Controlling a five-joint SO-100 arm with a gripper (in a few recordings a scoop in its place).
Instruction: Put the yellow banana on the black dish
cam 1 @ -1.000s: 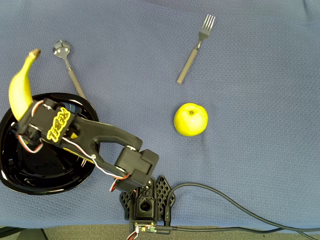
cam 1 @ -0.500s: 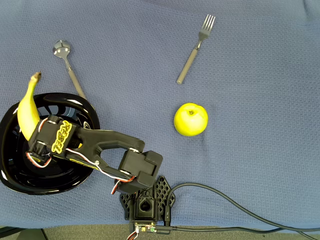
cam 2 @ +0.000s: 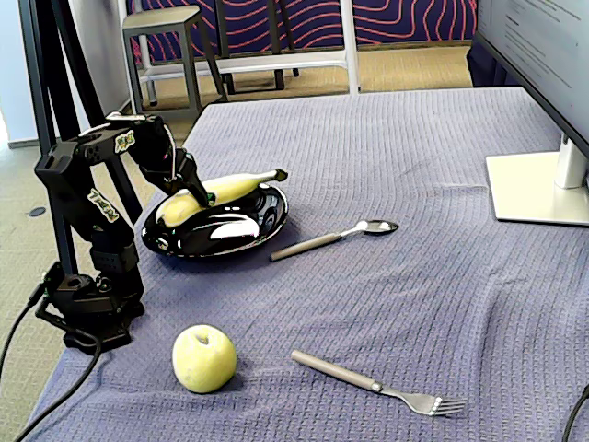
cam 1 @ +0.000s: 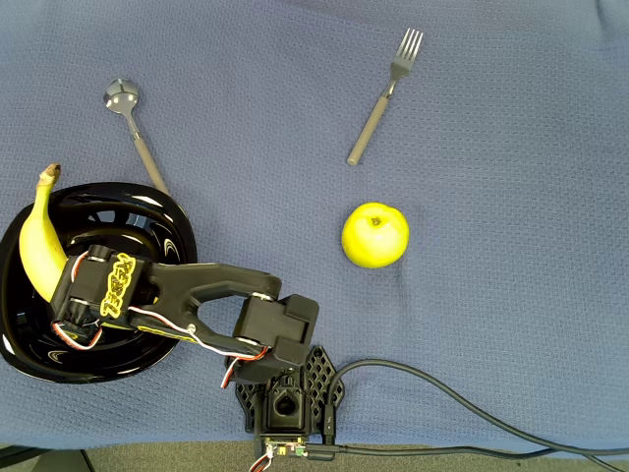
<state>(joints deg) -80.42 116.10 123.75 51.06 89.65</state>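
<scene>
Gripping the yellow banana [cam 2: 216, 191] over the black dish [cam 2: 248, 230], the pincer [cam 2: 204, 196]

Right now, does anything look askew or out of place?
Only the banana: it lies over the dish, its stem poking past the rim. Gripper at it; grip unclear. Nothing spilled or damaged.

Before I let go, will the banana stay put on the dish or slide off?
Likely stays: the yellow banana lies across the black dish, whose raised rim should cradle it. The glossy surface may let it slip slightly. Its stem overhangs the rim, so it might rock once the gripper releases.
</scene>
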